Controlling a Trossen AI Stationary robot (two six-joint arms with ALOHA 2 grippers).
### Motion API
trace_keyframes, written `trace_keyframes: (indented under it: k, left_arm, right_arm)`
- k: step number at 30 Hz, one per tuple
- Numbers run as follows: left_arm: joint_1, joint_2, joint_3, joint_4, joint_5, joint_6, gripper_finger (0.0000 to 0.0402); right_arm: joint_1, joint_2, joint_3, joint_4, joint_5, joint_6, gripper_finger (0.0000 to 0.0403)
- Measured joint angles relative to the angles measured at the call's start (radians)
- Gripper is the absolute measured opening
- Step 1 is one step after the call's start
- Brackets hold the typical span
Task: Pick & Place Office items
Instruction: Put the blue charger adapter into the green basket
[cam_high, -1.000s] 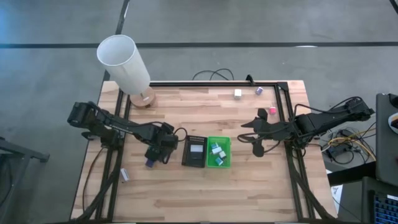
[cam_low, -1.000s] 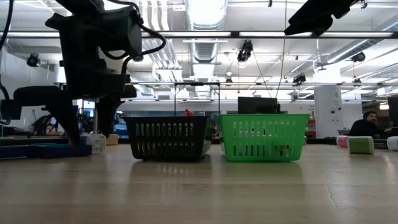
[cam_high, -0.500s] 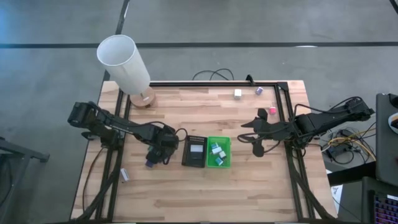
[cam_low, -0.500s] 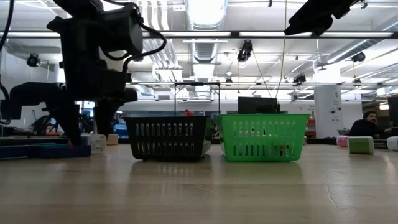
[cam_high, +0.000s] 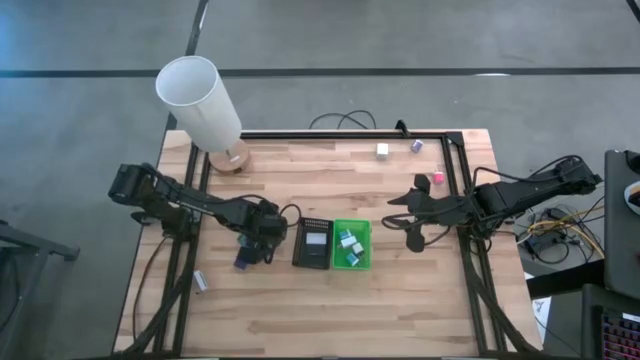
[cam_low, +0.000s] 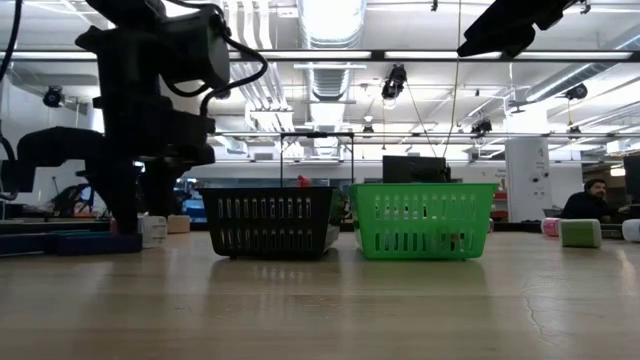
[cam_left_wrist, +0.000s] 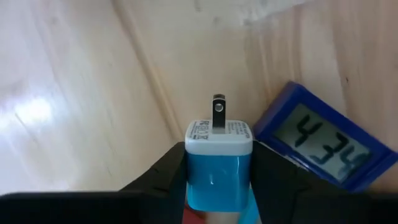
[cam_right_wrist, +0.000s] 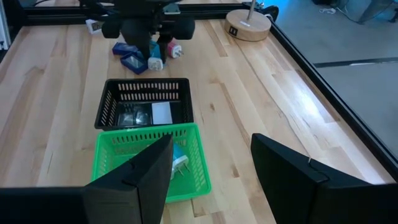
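My left gripper (cam_high: 255, 243) stands low over the table just left of the black basket (cam_high: 297, 245), shut on a small teal-and-white plug block (cam_left_wrist: 219, 177). A flat dark-blue clock (cam_left_wrist: 323, 146) lies on the wood beside it, and a pink block (cam_right_wrist: 175, 51) and another blue piece (cam_right_wrist: 121, 48) sit close by. The green basket (cam_high: 336, 245) holds several teal and white blocks. My right gripper (cam_high: 412, 225) hangs open to the right of the green basket, touching nothing. White (cam_high: 382, 150), purple (cam_high: 416, 145) and pink (cam_high: 437, 178) blocks rest near the far right edge. My left gripper pinches the plug block by its teal body (cam_left_wrist: 217, 186), one finger (cam_left_wrist: 165, 174) on each side. The fingers come from above, pointing down. The white face with its metal prong (cam_left_wrist: 217, 115) points away from the wrist. Whether the block is off the table, I cannot tell.
A tall white lampshade (cam_high: 200, 100) on a round wooden base stands at the far left corner. A small white item (cam_high: 200, 282) lies near the left edge. A black frame rail (cam_high: 452, 170) runs along the far and right sides. Bare wood stretches across the near half.
My left gripper has shut: in the low view its two fingers stood wide apart and now stand close together. The arm has stayed in much the same place beside the black basket. My right arm has kept still.
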Motion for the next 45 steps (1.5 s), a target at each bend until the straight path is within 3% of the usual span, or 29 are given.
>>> trace_keyframes:
  k: [10, 22, 31, 37, 45]
  left_arm:
    - [0.003, 0.000, 0.043, -0.004, -0.063, -0.085, 0.0138]
    - [0.003, 0.000, 0.253, 0.013, -0.103, -0.086, 0.0138]
    - [-0.034, -0.002, 0.345, 0.179, -0.051, -0.093, 0.0138]
    - [-0.061, -0.002, 0.388, 0.325, 0.037, -0.113, 0.0138]
    - [-0.055, -0.002, 0.475, 0.300, 0.092, -0.231, 0.0138]
  right_arm:
    - [0.000, 0.000, 0.000, 0.000, 0.000, 0.000, 0.0216]
    - [0.000, 0.000, 0.000, 0.000, -0.001, 0.011, 0.0216]
    - [0.000, 0.000, -0.014, 0.001, -0.001, -0.003, 0.0216]
    - [0.000, -0.001, -0.063, 0.052, -0.029, -0.186, 0.0216]
    - [0.000, -0.001, -0.215, 0.473, -0.228, -0.587, 0.0216]
